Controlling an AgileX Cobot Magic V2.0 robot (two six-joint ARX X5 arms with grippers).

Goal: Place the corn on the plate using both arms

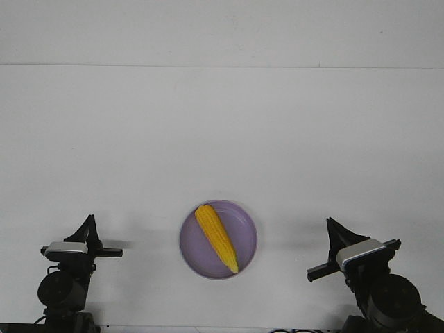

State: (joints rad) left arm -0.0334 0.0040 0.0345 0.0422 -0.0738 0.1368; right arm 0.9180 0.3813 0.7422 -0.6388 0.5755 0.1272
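Note:
The yellow corn (216, 238) lies on the lavender plate (243, 229) at the near middle of the white table, its pointed end toward me and to the right. My left gripper (89, 223) is at the near left, well apart from the plate, with its pointed fingers together and nothing in them. My right gripper (336, 227) is at the near right, also apart from the plate, fingers together and empty. Each arm has a silver-grey block behind the fingers.
The white table (222, 139) ends at a far edge line near the top of the view. Nothing else stands on it.

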